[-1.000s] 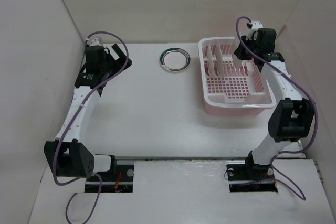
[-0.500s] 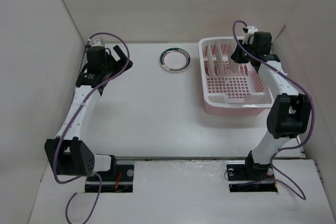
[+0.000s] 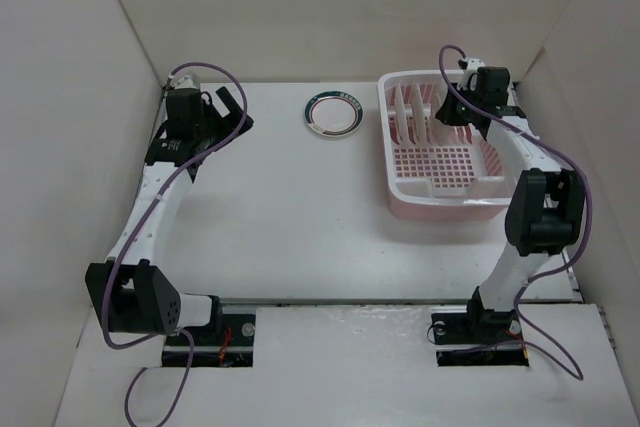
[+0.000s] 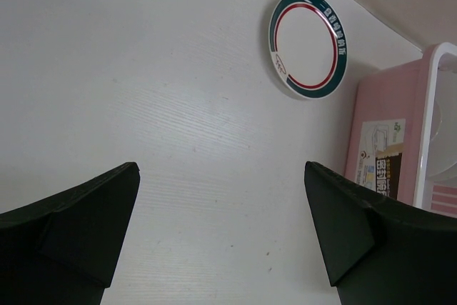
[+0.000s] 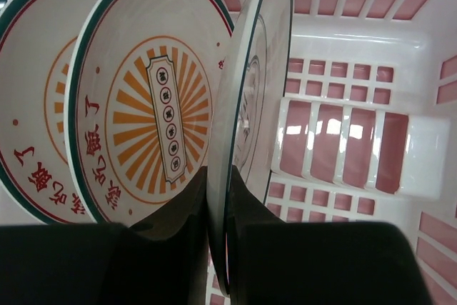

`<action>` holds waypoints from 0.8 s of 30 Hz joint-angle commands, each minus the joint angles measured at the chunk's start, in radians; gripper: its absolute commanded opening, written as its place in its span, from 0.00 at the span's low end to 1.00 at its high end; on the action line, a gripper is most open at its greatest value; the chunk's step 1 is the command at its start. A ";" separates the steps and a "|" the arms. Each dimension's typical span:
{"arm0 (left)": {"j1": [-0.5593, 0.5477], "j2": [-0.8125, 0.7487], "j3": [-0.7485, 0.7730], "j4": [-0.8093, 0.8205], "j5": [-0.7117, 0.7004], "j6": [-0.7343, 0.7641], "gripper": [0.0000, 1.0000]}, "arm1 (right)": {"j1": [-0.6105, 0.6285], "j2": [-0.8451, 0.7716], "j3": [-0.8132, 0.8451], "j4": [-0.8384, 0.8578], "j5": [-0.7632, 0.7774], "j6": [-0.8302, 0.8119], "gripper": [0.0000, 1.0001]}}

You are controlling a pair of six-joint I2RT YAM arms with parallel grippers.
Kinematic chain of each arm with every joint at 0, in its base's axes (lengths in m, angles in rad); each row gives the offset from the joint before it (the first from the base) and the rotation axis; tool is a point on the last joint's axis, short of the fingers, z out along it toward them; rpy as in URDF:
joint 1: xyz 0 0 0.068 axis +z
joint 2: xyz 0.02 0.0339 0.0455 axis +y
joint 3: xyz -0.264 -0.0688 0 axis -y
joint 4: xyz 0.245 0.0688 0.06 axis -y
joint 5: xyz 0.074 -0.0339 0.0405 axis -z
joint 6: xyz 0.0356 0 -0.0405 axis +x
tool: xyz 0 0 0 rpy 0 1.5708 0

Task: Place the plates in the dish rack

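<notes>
Your right gripper (image 5: 218, 201) pinches a white dark-rimmed plate (image 5: 253, 83) upright inside the pink-and-white plastic dish rack (image 5: 357, 148) (left gripper (image 4: 221, 233) gapes empty).

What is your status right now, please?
Right gripper shut on third plate, upright in dish rack. Left gripper open, empty. Green-banded plate flat on table. Nothing in the way.
</notes>
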 commanded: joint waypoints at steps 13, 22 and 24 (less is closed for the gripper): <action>0.000 0.079 -0.003 0.063 0.025 0.008 1.00 | 0.002 -0.091 0.019 0.044 0.047 0.023 0.66; 0.000 0.315 0.001 0.257 0.207 -0.058 1.00 | -0.008 -0.292 0.041 0.006 0.184 0.088 1.00; 0.000 0.431 0.035 0.333 0.262 -0.096 1.00 | -0.008 -0.326 0.041 0.017 0.116 0.109 1.00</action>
